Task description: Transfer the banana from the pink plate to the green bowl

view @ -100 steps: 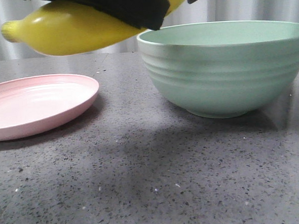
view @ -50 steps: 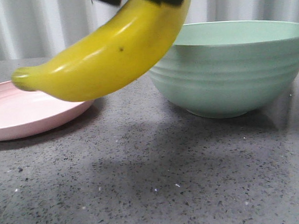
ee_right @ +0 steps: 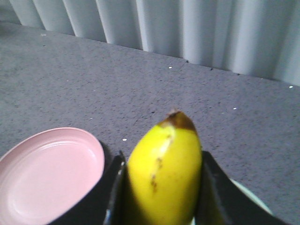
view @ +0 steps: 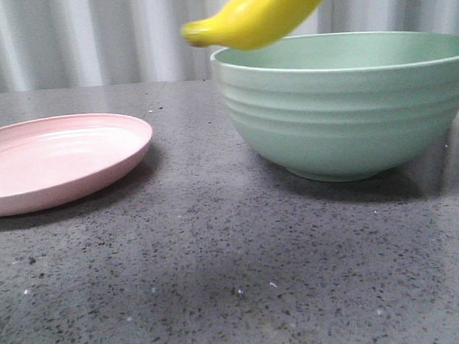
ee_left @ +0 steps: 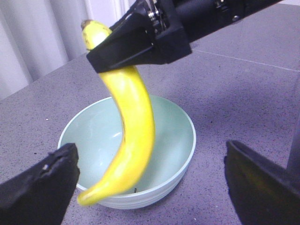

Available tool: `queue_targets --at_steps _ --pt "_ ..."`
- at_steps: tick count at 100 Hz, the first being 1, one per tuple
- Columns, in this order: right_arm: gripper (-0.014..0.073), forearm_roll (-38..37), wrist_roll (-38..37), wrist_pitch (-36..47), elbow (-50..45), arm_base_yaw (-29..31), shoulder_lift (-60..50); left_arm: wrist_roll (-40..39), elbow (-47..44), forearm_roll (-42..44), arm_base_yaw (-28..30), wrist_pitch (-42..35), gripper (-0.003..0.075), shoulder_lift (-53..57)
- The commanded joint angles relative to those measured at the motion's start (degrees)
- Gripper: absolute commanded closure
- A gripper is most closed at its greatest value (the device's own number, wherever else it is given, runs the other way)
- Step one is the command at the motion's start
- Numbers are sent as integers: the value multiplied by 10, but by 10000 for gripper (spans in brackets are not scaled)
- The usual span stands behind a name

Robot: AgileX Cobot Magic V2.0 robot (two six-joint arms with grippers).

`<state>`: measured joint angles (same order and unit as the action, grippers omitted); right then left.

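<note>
1. I am pinching the banana point(ee_left: 133, 136) between the fingers of my right gripper point(ee_left: 140, 44), near its upper end, so it is hanging down lengthwise in the air.
2. The banana is hanging above the green bowl point(view: 350, 106), its lower tip sticking out past the bowl's near-left rim in the front view; it is not touching the bowl.
3. The pink plate point(view: 53, 159) is sitting bare on the table point(view: 236, 273), well apart from the bowl and off to its left.
4. My left gripper point(ee_left: 150, 183) is hovering spread wide, holding nothing, looking down at the bowl from beside it.
5. I judge I am in the carry step: the lift off the plate is done, the drop is not.
6. Next I am needing to bring the hanging tip inside the rim, lower the banana toward the bowl's floor, and only then part my right fingers, so it is not tipping out over the edge.
</note>
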<state>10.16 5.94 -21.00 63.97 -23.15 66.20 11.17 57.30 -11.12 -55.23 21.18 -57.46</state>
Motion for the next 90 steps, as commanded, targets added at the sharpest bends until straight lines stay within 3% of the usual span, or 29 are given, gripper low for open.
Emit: queue_targets --at_steps 1,27,58,90 --pt "663 -36 5 57 23 18 -10 0 19 -4 1 -41 136 9" --pt "643 -78 5 49 23 27 36 0 19 -4 1 -41 136 9" --pt "263 -78 5 11 23 27 75 0 19 -4 1 -41 136 9" --pt "247 -79 5 17 23 27 72 0 19 -4 1 -44 136 9"
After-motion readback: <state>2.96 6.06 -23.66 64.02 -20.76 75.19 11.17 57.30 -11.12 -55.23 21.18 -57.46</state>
